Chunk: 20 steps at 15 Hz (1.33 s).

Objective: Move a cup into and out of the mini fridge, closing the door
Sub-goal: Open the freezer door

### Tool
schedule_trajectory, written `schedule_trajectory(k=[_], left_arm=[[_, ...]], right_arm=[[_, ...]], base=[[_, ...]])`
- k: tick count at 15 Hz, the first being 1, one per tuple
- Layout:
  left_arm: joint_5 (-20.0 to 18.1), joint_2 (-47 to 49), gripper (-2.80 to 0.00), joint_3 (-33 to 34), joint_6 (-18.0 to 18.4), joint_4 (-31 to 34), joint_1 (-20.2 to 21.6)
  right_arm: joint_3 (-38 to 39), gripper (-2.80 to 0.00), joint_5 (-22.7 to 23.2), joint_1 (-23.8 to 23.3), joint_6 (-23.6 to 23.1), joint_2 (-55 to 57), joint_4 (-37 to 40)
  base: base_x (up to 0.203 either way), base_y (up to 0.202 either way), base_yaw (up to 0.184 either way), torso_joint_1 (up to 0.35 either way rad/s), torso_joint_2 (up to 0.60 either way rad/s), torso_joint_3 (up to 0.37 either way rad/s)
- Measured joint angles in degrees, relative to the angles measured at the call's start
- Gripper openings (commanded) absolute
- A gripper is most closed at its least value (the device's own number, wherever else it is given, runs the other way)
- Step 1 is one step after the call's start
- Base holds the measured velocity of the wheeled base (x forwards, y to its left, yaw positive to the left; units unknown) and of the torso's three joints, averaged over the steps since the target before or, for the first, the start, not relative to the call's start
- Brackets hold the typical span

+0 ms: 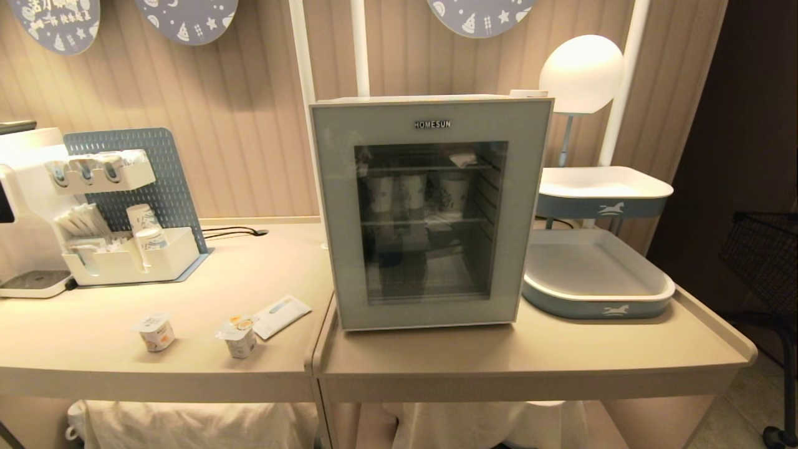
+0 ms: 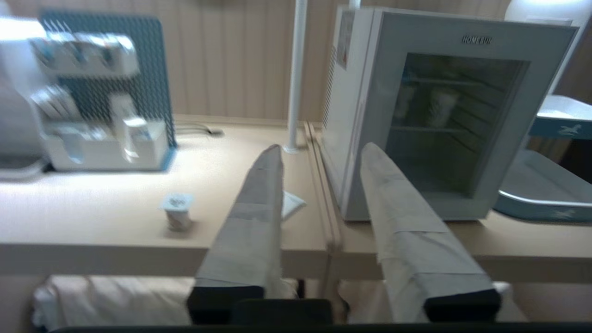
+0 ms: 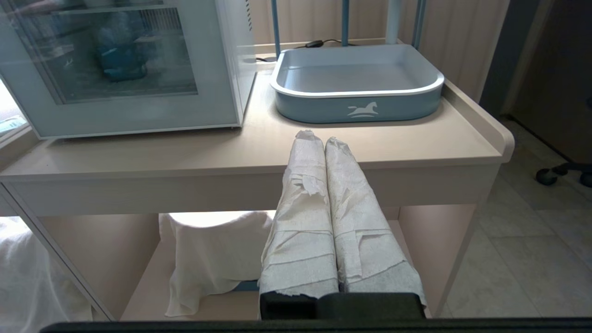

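The mini fridge (image 1: 430,100) stands on the right-hand table with its door (image 1: 333,218) closed. Behind the dark glass three pale cups (image 1: 413,190) stand on the lower wire shelf. Two small sealed cups (image 1: 154,331) (image 1: 239,337) sit on the left table near its front edge. Neither arm is in the head view. My left gripper (image 2: 323,149) hangs open and empty before the table's front edge, pointing at the seam between the tables and the fridge's left front corner (image 2: 351,138). My right gripper (image 3: 320,138) is shut on nothing, low in front of the right table's edge.
A white water dispenser (image 1: 25,206) and a pegboard organiser (image 1: 124,249) stand at the back left. A flat packet (image 1: 280,315) lies beside the small cups. A blue-and-white tray (image 1: 598,293) sits right of the fridge, with a second tray (image 1: 605,193) and a lamp (image 1: 581,72) above it.
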Motion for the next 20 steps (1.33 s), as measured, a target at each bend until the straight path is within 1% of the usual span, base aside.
schedule_trajectory(k=[1,3,4,5,7,9,10,11,12,13,14,15,16,17,18,20], left_arm=[[-1.1,6.9,0.0,-3.3,-1.9,-0.1,-0.2],[-5.3,22.6,0.0,-8.2,-5.3,-3.8,-0.6],[-8.1,30.0,0.0,-9.9,-6.4,-6.6,-0.7],[-11.8,37.7,0.0,-11.4,-7.4,-10.2,-0.8],[-21.8,51.6,0.0,-13.7,-8.9,-18.0,-1.0],[-37.0,64.3,0.0,-14.6,-9.8,-28.4,-0.2],[-43.6,68.9,0.0,-14.3,-9.9,-33.6,0.2],[-51.1,74.1,0.0,-13.3,-10.1,-40.8,0.7],[-56.2,78.3,0.0,-12.2,-10.1,-47.9,1.0],[-59.7,82.2,0.0,-10.9,-10.4,-56.3,1.1],[-60.4,85.3,0.0,-9.9,-10.8,-63.7,1.3],[-60.0,89.0,0.0,-8.9,-11.5,-72.3,1.3],[-58.8,92.1,0.0,-8.4,-11.9,-79.4,1.0],[-57.8,94.1,0.0,-8.1,-12.2,-84.3,0.7],[-56.4,95.7,0.0,-7.8,-12.4,-88.0,0.1],[-53.9,97.3,0.0,-7.5,-12.4,-89.1,-1.0]], right_arm=[[0.0,-2.8,0.0,0.0,0.0,0.0,0.0],[0.0,-2.8,0.0,0.0,0.0,0.0,0.0],[0.0,-2.8,0.0,0.0,0.0,0.0,0.0],[0.0,-2.8,0.0,0.0,0.0,0.0,0.0],[0.0,-2.8,0.0,0.0,0.0,0.0,0.0],[0.0,-2.8,0.0,0.0,0.0,0.0,0.0],[0.0,-2.8,0.0,0.0,0.0,0.0,0.0],[0.0,-2.8,0.0,0.0,0.0,0.0,0.0],[0.0,-2.8,0.0,0.0,0.0,0.0,0.0],[0.0,-2.8,0.0,0.0,0.0,0.0,0.0],[0.0,-2.8,0.0,0.0,0.0,0.0,0.0],[0.0,-2.8,0.0,0.0,0.0,0.0,0.0],[0.0,-2.8,0.0,0.0,0.0,0.0,0.0],[0.0,-2.8,0.0,0.0,0.0,0.0,0.0],[0.0,-2.8,0.0,0.0,0.0,0.0,0.0],[0.0,-2.8,0.0,0.0,0.0,0.0,0.0]], base=[[0.0,0.0,0.0,0.0,0.0,0.0],[0.0,0.0,0.0,0.0,0.0,0.0],[0.0,0.0,0.0,0.0,0.0,0.0],[0.0,0.0,0.0,0.0,0.0,0.0],[0.0,0.0,0.0,0.0,0.0,0.0],[0.0,0.0,0.0,0.0,0.0,0.0],[0.0,0.0,0.0,0.0,0.0,0.0],[0.0,0.0,0.0,0.0,0.0,0.0],[0.0,0.0,0.0,0.0,0.0,0.0],[0.0,0.0,0.0,0.0,0.0,0.0],[0.0,0.0,0.0,0.0,0.0,0.0],[0.0,0.0,0.0,0.0,0.0,0.0],[0.0,0.0,0.0,0.0,0.0,0.0],[0.0,0.0,0.0,0.0,0.0,0.0],[0.0,0.0,0.0,0.0,0.0,0.0],[0.0,0.0,0.0,0.0,0.0,0.0]])
